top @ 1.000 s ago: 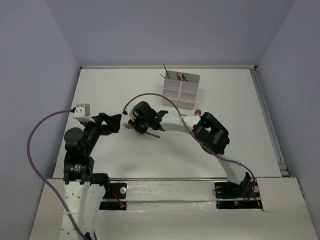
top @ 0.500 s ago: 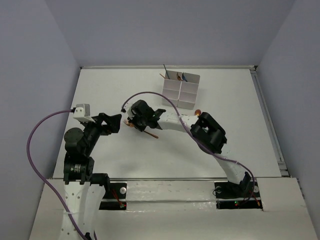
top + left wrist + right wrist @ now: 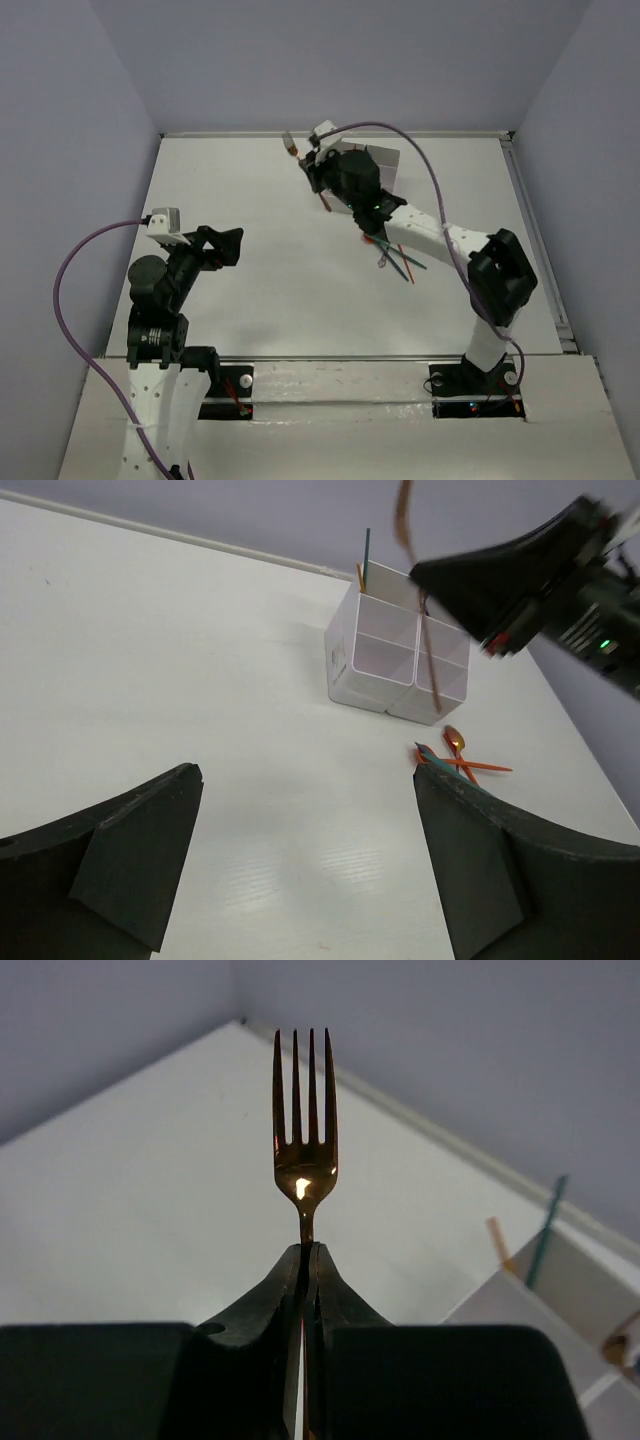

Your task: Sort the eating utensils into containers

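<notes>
**Right wrist view.** The right gripper is clamped tight on the neck of an orange-brown fork. The fork stands upright at frame centre, tines up. A corner of the containers shows at lower right. A teal utensil and an orange utensil stand in one compartment.

**Top view.** This view alone places that grip, at upper centre and just left of the containers. The fork is tilted, tines toward the upper left. The right arm hides most of the containers. Loose utensils, orange and teal, lie crossed at centre right beside the forearm.

**Left wrist view.** The left gripper is spread wide and holds nothing. The containers are at upper centre. The right gripper juts in from the upper right, and the blurred fork crosses the containers' right side. Loose utensils lie by the right-hand finger.

**Surroundings.** The table is white. The walls are pale grey. Purple cables loop from both wrists.
</notes>
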`<action>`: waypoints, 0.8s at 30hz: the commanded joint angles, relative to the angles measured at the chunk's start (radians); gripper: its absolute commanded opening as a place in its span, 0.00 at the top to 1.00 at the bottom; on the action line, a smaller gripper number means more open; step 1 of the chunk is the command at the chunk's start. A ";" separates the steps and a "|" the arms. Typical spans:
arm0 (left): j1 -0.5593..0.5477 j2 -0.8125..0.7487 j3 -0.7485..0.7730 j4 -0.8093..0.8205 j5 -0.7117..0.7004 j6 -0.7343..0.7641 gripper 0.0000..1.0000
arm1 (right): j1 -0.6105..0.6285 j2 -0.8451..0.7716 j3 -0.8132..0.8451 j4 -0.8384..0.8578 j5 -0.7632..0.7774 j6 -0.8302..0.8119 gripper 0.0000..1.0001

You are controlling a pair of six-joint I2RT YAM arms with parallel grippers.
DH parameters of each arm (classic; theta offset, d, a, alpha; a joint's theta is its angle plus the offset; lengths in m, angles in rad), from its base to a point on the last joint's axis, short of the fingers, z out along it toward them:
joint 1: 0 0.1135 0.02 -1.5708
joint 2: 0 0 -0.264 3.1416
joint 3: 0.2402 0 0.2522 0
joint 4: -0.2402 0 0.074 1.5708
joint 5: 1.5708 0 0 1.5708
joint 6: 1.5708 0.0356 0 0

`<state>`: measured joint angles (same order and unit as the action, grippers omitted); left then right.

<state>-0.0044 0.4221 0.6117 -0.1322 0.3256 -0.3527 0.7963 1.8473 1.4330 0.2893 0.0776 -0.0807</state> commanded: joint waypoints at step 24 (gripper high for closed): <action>0.007 0.056 0.019 0.043 0.021 0.011 0.01 | -0.506 0.254 0.084 0.781 -0.173 0.055 0.93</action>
<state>-0.0040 0.4686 0.6117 -0.1322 0.3294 -0.3519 0.2939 2.0838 1.4551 0.9340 -0.0544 -0.0246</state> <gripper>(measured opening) 0.989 0.086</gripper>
